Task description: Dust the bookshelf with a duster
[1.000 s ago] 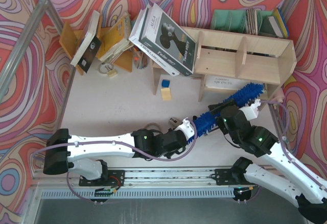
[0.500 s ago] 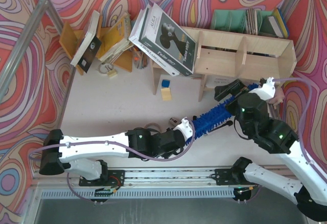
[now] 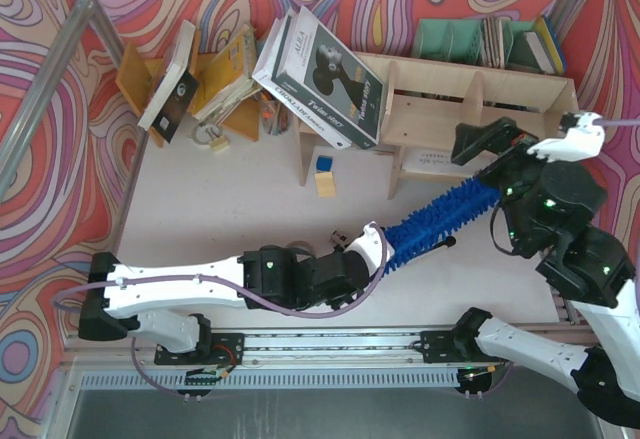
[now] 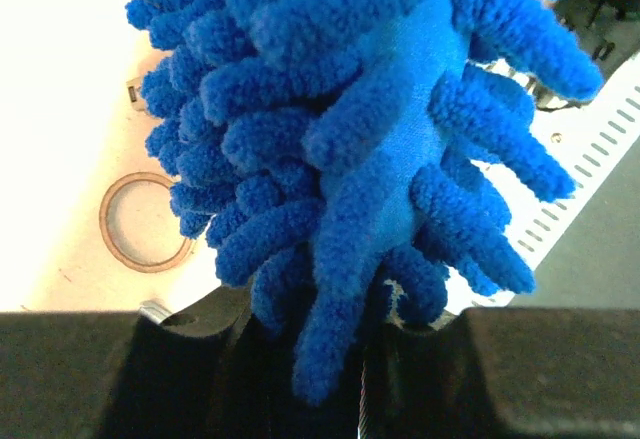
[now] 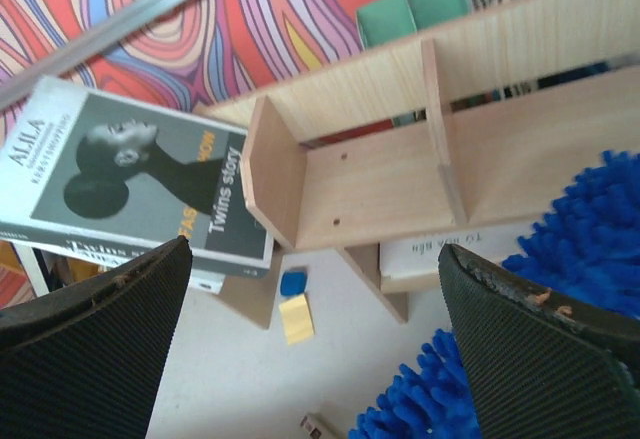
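A: Top cam first. Shows left gripper (image 3: 372,247) clenched on near end of duster (image 3: 440,215), laid diagonally up-right over table (image 3: 240,209) toward lower tier of bookshelf (image 3: 520,84). Far tip hidden under right arm, so can't tell if touching wood.

B: And right gripper (image 3: 490,143)?

A: Spread wide, holding nothing, hovering just in front of shelf's right-hand bays.

B: Tips for the sweep?

A: Prob. best: keep left clamp firm, lay fluff flat on the board, drag along the tier, don't poke. Pull right arm clear first. Mind the big book (image 3: 320,77) leaning on shelf's left end; could slide if bumped.

B: Left wrist cam?

A: Filled w/ blue strands. Confirms fluff pinched between dark jaws at bottom edge. Also picks up a thin ring (image 4: 145,221) on the table, hard to make out from above. No shelf in sight here.

B: Right wrist cam?

A: Shows both black pads (image 5: 90,339) far apart, zilch between. Looks into upper tier: bare boards, one divider. Something white under the lower board, unreadable. Blue block (image 5: 293,282) and yellow block (image 5: 297,317) near shelf's leg. Green file holder (image 5: 410,14) behind. Duster fluff at right edge, near the pad; contact unclear.
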`<state>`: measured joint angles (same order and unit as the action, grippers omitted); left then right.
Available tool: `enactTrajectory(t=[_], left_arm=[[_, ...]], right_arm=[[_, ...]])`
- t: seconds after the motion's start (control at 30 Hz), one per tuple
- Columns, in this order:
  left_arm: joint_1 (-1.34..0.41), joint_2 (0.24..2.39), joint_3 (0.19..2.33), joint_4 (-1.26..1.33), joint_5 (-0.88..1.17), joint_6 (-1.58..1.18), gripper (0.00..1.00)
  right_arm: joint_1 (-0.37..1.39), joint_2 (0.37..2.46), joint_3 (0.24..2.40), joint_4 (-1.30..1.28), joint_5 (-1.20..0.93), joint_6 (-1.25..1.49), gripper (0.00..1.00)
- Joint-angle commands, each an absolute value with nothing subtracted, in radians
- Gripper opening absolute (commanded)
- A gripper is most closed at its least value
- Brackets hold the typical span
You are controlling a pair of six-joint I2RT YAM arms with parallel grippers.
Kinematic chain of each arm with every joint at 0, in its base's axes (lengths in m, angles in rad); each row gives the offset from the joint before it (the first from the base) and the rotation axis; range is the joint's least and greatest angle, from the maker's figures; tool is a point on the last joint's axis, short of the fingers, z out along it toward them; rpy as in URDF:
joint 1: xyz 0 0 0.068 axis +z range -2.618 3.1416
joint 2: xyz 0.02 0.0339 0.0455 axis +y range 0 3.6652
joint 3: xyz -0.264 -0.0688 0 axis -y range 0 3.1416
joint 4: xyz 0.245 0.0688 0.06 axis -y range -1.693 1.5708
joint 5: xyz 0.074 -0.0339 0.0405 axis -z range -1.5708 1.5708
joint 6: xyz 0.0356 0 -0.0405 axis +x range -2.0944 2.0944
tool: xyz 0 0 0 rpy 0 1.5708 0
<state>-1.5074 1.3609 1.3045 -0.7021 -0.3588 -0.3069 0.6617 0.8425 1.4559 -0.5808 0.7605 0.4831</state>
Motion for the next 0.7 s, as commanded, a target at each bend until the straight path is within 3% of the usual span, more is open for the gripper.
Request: enactTrajectory(t=[0.0, 0.17, 0.4, 0.67], left_arm=[[-1.509, 1.386, 1.357, -0.679, -0.487, -0.339, 0.00], [-1.508, 1.423, 1.429, -0.689, -0.643, -0.433, 0.00], [-1.488, 1.391, 1.516, -0.807, -0.793, -0.555, 0.00], [-1.378, 1.219, 1.412, -0.827, -0.810, -0.506, 0.00]], right_arm=[[0.666, 0.843, 1.541, -0.499, 0.795, 0.320, 0.99], [0.666, 0.896, 1.600, -0.531, 0.761, 0.305, 0.99], [0.666, 0.862, 1.501, -0.497, 0.745, 0.329, 0.99], [0.665, 0.848, 1.426, -0.492, 0.722, 0.344, 0.99]])
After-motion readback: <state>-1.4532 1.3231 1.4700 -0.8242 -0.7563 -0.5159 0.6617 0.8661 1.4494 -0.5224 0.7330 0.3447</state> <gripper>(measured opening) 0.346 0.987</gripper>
